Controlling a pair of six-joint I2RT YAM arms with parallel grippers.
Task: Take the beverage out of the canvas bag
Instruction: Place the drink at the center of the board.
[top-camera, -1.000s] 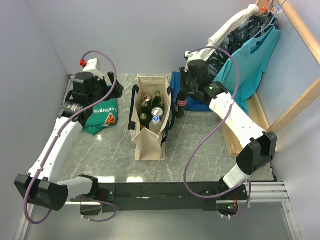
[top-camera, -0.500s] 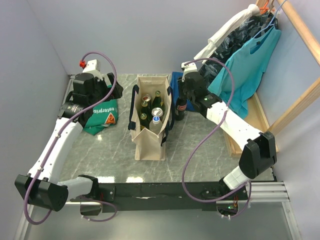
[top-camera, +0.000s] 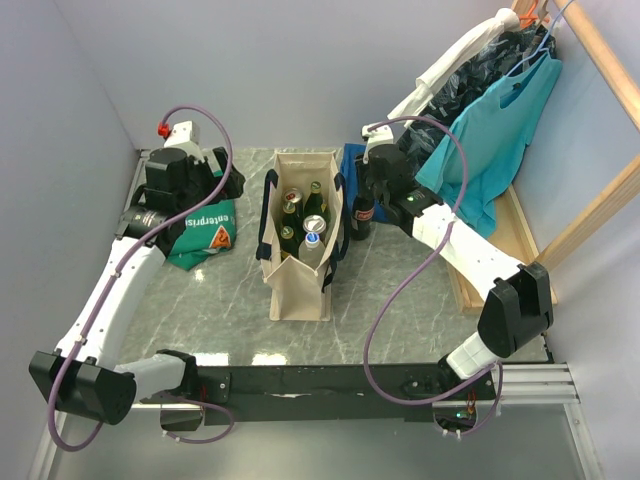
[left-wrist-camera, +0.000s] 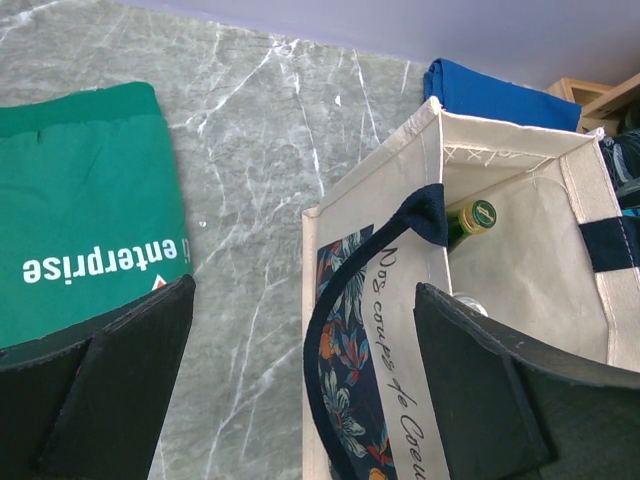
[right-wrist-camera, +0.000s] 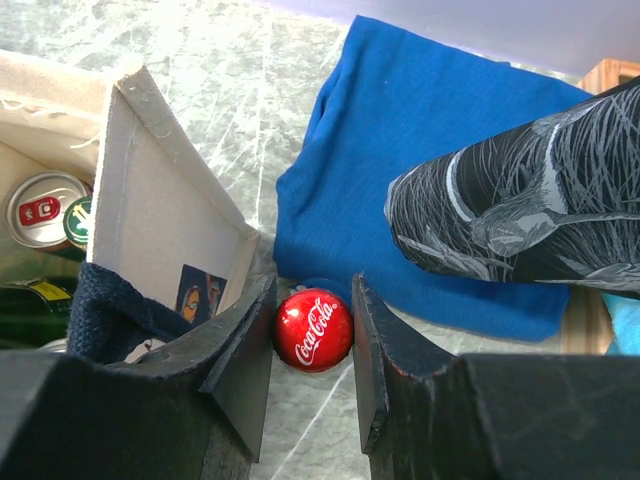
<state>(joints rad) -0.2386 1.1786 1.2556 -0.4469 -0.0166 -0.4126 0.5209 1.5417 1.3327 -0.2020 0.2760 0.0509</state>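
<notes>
cola bottle (right-wrist-camera: 313, 329): only the top shows; body hidden below
canvas bag (left-wrist-camera: 400, 330): lower part cut off; contents seemingly mostly hidden

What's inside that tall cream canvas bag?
Green glass bottles, a silver drink can and a blue-capped clear bottle. The walls of the cream canvas bag hide their lower parts and anything beneath.

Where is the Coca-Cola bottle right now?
In the overhead view the cola bottle is upright right of the canvas bag, by the blue cloth, clamped between the right fingers.
</notes>
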